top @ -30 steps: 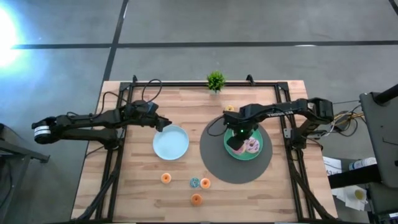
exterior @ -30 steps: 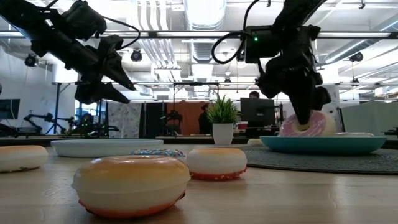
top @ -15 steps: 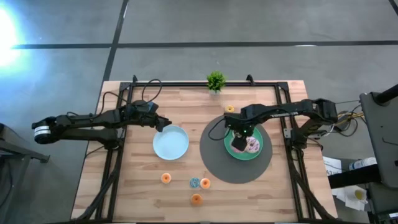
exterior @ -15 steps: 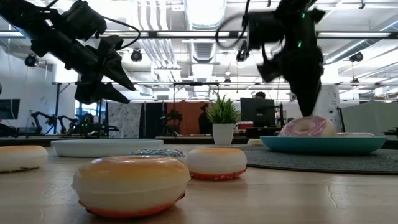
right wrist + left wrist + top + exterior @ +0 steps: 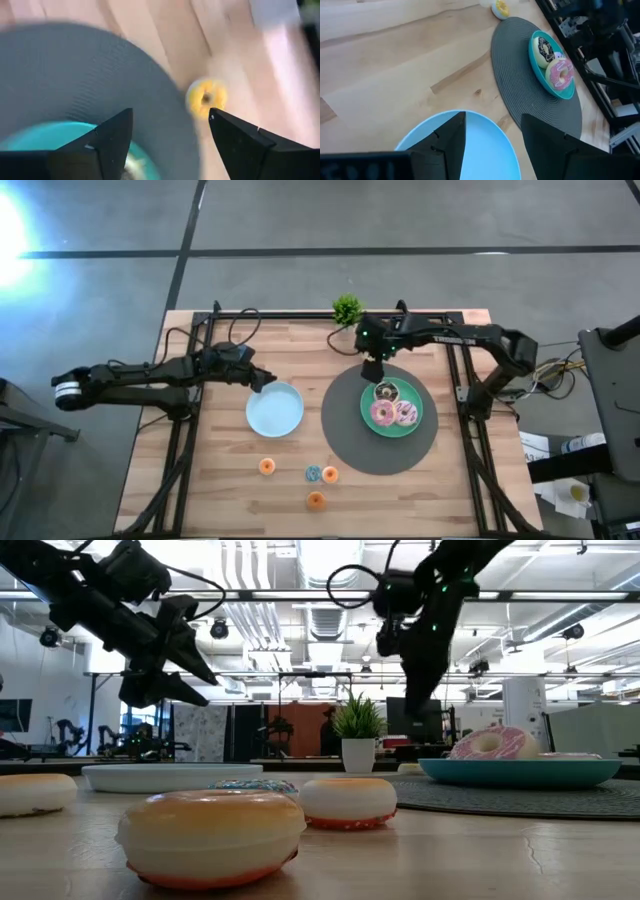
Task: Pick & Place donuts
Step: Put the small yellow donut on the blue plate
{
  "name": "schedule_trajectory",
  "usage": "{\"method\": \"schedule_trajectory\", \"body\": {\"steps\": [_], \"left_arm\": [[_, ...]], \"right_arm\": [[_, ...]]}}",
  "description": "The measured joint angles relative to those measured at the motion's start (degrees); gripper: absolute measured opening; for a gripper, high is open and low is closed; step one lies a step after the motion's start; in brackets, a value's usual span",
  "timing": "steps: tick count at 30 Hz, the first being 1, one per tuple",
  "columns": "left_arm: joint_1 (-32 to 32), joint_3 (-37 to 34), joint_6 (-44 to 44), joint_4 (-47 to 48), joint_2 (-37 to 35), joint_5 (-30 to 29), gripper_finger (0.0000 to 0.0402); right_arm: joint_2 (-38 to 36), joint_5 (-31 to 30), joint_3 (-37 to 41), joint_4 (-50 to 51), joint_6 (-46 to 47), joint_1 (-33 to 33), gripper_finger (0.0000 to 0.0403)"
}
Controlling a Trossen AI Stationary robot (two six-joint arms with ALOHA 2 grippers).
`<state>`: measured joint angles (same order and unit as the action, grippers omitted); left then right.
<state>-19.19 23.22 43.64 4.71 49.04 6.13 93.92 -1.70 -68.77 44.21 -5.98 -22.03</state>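
With three donuts (image 5: pixel 391 407) on the teal plate (image 5: pixel 415 426), my right gripper (image 5: pixel 374 367) hangs released over the mat's far edge — next, I judge, comes dropping onto the yellow mini (image 5: pixel 206 98) just beyond it — left gripper (image 5: pixel 262 381) waits, open, by the light-blue plate (image 5: pixel 275 410).

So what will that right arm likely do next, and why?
Probably lower onto the yellow mini donut and close on it. The right gripper hangs open just above it, off the grey mat, while the teal plate already holds three larger donuts. The left gripper waits open over the light-blue plate.
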Motion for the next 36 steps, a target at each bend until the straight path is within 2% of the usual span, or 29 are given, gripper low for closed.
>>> {"method": "schedule_trajectory", "body": {"steps": [3,6,9,14,20,36], "left_arm": [[0.94,0.0,0.45,0.03,0.0,0.11,0.0165],[1.62,0.0,1.27,0.07,0.0,0.16,0.0165],[1.96,0.0,1.42,0.11,0.0,-0.85,0.0165],[2.04,0.0,1.34,0.11,0.0,-3.25,0.0165],[2.04,0.0,1.38,0.26,0.0,-3.51,0.0165],[2.04,0.0,1.25,0.46,0.0,-4.7,0.0165]], "right_arm": [[1.98,0.0,0.06,0.23,-12.7,-0.08,0.0236],[3.36,-2.17,-0.04,0.1,-15.19,-0.15,0.0227],[5.22,-3.86,0.41,-0.8,-15.98,-1.08,0.0219],[9.21,-3.76,0.49,-2.3,-15.72,-3.98,0.021],[12.54,-2.45,-0.64,-2.65,-16.74,-5.91,0.021],[13.2,-2.28,0.15,-3.11,-13.92,-4.76,0.0203]]}}
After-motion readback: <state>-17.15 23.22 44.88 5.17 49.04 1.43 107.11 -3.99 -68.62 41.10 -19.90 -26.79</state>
